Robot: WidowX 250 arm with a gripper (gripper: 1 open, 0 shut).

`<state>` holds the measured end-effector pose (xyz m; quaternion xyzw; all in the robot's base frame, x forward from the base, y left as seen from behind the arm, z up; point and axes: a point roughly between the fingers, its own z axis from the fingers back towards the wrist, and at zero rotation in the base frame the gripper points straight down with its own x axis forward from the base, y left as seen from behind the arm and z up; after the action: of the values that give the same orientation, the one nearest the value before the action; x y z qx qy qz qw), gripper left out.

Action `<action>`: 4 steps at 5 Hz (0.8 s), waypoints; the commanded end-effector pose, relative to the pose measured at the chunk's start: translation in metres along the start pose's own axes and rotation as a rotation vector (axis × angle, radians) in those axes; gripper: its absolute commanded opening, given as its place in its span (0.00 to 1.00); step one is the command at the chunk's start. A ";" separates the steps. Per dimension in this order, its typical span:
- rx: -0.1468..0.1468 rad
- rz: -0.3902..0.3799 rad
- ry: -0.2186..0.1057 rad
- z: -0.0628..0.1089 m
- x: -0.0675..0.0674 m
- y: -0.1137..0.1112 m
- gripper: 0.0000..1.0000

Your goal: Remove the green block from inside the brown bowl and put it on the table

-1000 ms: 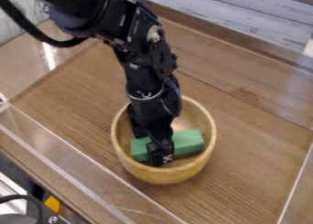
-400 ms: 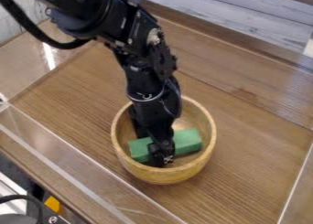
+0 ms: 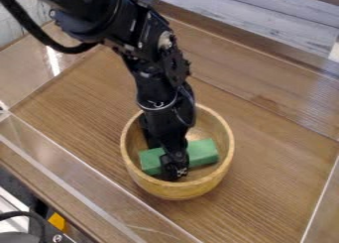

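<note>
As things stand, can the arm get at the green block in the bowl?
Probably yes. The gripper points straight down inside the bowl, jaws open, right over the green block, and nothing else lies in the bowl to block it.

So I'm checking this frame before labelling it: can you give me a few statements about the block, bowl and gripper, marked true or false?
1. The green block lies inside the brown bowl. True.
2. The gripper is down in the bowl at the block. True.
3. The bowl is tipped on its side. False: it sits upright on the table.
4. The block rests on the tabletop. False: it is in the bowl.
5. The gripper is lifted high above the bowl. False: it reaches below the rim.
</note>
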<state>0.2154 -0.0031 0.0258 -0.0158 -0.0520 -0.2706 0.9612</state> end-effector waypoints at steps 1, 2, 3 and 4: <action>0.013 0.009 -0.024 0.004 0.004 0.004 1.00; 0.014 0.007 -0.026 0.004 0.004 0.005 1.00; 0.015 0.005 -0.027 0.004 0.005 0.005 1.00; 0.016 0.003 -0.028 0.004 0.005 0.005 1.00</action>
<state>0.2169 -0.0033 0.0260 -0.0148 -0.0566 -0.2737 0.9600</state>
